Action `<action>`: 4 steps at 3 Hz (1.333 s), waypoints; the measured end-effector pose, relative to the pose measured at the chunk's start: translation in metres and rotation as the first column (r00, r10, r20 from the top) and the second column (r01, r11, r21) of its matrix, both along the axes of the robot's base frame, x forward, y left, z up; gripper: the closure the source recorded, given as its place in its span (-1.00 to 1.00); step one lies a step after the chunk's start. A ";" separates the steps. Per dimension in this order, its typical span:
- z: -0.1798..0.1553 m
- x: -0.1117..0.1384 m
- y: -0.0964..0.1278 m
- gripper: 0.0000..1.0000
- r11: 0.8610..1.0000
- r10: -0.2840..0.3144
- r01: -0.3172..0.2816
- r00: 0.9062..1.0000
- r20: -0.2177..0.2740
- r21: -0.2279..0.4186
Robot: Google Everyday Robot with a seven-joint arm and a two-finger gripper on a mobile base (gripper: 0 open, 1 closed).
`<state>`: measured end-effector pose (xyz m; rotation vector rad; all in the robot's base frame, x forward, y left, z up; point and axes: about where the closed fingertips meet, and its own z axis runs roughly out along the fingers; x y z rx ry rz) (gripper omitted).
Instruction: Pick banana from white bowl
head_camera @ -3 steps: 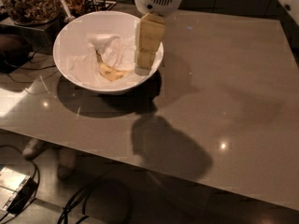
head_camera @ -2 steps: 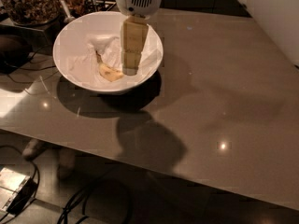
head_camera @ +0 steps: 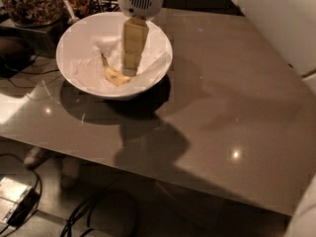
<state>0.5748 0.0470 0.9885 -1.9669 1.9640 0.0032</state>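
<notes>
Now, in the camera view, the banana (head_camera: 116, 76) lies low inside the white bowl (head_camera: 69, 75), on the crumpled white paper (head_camera: 106, 46). The bowl sits at the back left of the worktop (head_camera: 222, 107), near a dark glass jar (head_camera: 29, 4). Only part of the banana shows, and its far end is hidden under the paper.

The end effector (head_camera: 130, 69) hangs above the bowl, with its tip well above the banana, a little to the right of it. Nobody can tell from here if it is apart or together. It does not look clamped on the banana.

The banana is likely light and a bit soft, with smooth skin, so a hard squeeze could bruise it and a weak one could let it slip. The best place to take hold is probably across its thick middle, not at the thin stem end. The loose paper might get pinched too.

Compared with a second ago, the end effector has moved left. It was then over the right edge of the bowl, and now it is over the middle, closer to the banana. The bowl and the banana have stayed put.
</notes>
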 end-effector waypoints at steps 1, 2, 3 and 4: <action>-0.020 0.025 0.004 -1.00 0.994 -0.110 0.110 0.992 -0.056 -0.012; -0.042 0.037 0.001 -0.80 0.981 -0.193 0.192 0.974 -0.120 -0.023; -0.059 0.042 0.001 -0.44 0.968 -0.249 0.247 0.954 -0.166 -0.033; -0.072 0.046 0.005 -0.32 0.963 -0.268 0.266 0.942 -0.205 -0.035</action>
